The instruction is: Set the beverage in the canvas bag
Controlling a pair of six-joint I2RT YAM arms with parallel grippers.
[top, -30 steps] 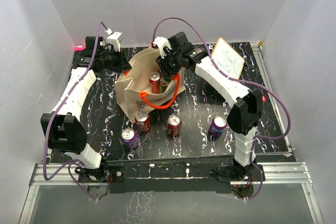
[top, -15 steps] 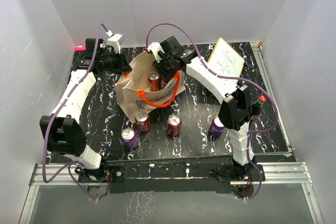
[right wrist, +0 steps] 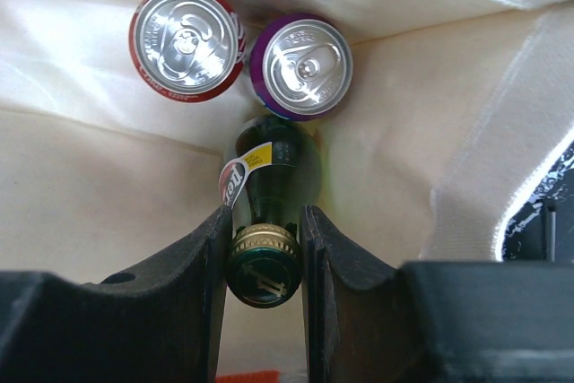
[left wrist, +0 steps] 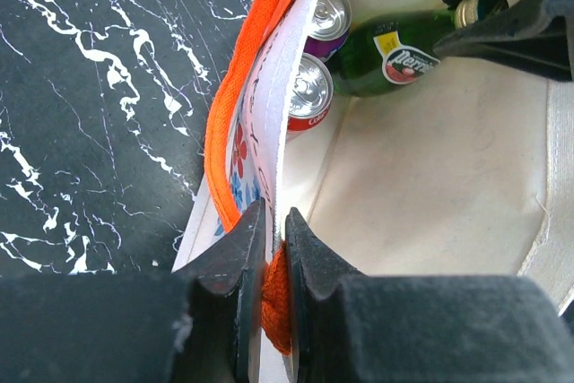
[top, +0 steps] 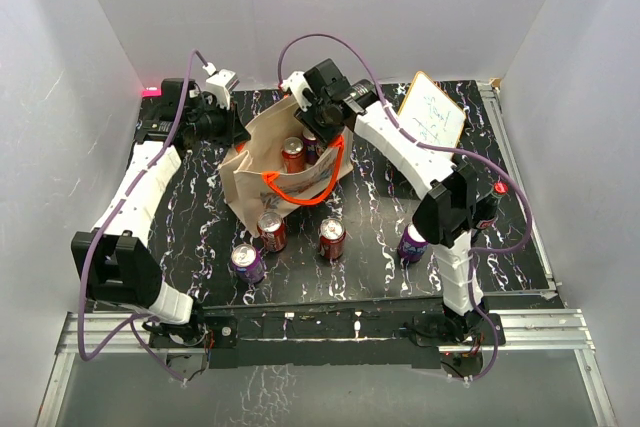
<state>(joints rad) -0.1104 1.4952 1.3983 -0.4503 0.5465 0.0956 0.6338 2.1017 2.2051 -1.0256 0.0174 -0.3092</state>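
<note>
Green glass marks the beverage in play: the bottle (right wrist: 278,168) hangs tilted from the right gripper (right wrist: 266,226), whose fingers are clamped on its neck just under the gold cap. It now sits low inside the canvas bag (top: 262,152), its base close beside the red can (right wrist: 186,42) and purple can (right wrist: 300,65) already in there. Whether it rests on the bag floor I cannot tell. Over the last second the right gripper has shifted only slightly, staying at the bag's mouth, so the placing looks nearly done and probably only the release remains. The left gripper (left wrist: 273,219) is pinched together on the orange handle (left wrist: 235,105) and rim, holding the mouth open. Outside, four loose cans (top: 331,238) stand on the black, white-veined tabletop (top: 190,217) below the bag in the overhead view. A white board (top: 432,109) leans at upper right, and plain white walls (top: 130,17) enclose it all.
</note>
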